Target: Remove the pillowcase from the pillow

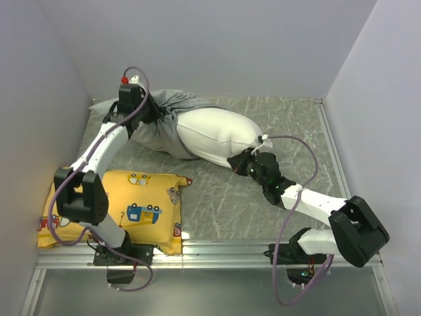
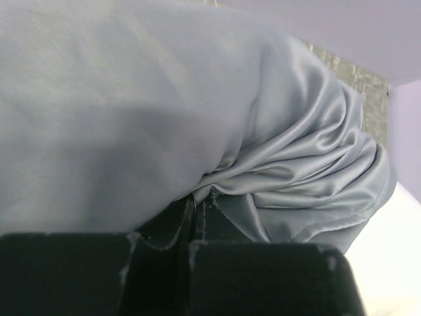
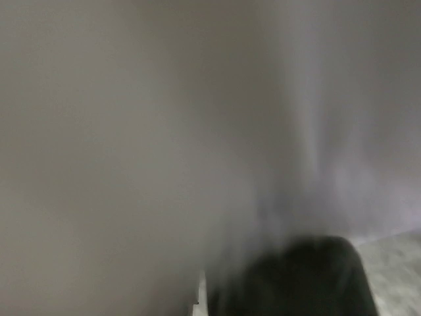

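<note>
so, left claw (image 2: 192,217) closed on pillowcase (image 2: 283,145), right claw (image 1: 245,164) on pillow (image 1: 214,135)

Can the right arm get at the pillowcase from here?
Probably not easily: the right tool is shut on the near end of the pillow, whose bare body lies between it and the pillowcase.

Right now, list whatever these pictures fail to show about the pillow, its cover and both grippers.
- Right wrist view: all blur, a pale surface fills it; whether the right gripper pinches the pillow is unreadable.
- Top view: the left gripper has its tips sunk in the folds of the cover.
- Top view: the cover hides the pillow's far end.
- Top view: the left arm crosses the yellow cushion.
</note>
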You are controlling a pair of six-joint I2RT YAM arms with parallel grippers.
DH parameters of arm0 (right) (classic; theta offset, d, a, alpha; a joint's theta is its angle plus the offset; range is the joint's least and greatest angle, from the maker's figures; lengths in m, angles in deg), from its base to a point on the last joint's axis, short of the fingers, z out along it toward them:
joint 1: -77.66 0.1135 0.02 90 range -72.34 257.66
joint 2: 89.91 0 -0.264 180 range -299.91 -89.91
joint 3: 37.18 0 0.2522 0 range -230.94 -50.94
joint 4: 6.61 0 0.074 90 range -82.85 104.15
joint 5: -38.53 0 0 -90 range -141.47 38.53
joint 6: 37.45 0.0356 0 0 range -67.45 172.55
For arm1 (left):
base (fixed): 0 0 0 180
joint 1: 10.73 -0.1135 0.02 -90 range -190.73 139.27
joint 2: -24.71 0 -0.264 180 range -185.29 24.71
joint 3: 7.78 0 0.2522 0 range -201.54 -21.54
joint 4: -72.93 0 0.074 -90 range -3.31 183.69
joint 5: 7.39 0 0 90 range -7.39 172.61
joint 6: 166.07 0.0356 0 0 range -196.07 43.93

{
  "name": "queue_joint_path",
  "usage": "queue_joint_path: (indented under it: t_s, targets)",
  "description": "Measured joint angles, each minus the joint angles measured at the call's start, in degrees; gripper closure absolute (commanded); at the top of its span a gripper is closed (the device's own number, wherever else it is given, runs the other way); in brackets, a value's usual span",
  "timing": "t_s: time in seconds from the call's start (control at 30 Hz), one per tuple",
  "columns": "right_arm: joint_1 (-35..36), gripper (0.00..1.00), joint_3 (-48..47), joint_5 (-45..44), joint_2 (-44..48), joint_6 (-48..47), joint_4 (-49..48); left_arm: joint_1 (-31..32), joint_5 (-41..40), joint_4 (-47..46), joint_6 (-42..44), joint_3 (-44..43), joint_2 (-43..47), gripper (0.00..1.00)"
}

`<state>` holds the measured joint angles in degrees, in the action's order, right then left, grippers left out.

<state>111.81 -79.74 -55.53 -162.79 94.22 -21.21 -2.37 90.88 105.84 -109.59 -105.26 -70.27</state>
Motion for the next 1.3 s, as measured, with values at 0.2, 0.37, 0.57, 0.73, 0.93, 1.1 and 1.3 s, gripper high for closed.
queue_joint_path:
  t_s: [0.2, 0.37, 0.57, 0.73, 0.93, 1.1, 1.3]
  targets:
    - [-0.3, 0.48, 0.1, 2.1, 7.3, -3.4, 11.4, 7.7, -7.4, -15.0, -4.9, 17.7, 7.4, 1.00]
    - [0.9, 0.37, -2.8, 7.8, 14.3, -7.0, 21.7, 15.1, -13.4, -25.1, -9.1, 25.7, 7.2, 1.00]
    - [7.1, 0.31, -10.7, 9.3, 15.4, -9.5, 28.1, 22.4, -14.6, -29.1, -10.8, 27.3, 3.3, 1.00]
    - [7.3, 0.19, -17.2, 1.4, 14.2, -11.1, 33.8, 26.9, -14.6, -27.1, -11.8, 30.0, 1.4, 0.99]
    - [-2.5, 0.15, -22.2, -5.7, 9.8, -12.6, 37.7, 27.4, -14.7, -24.4, -12.3, 31.1, 3.7, 0.99]
    - [-12.7, 0.13, -19.6, -7.3, 7.4, -12.5, 37.6, 27.4, -15.0, -22.7, -12.1, 31.1, 6.3, 1.00]
    - [-13.8, 0.46, -19.6, -6.2, -1.4, -11.7, 32.9, 28.3, -15.0, -19.2, -10.6, 30.0, 6.7, 0.89]
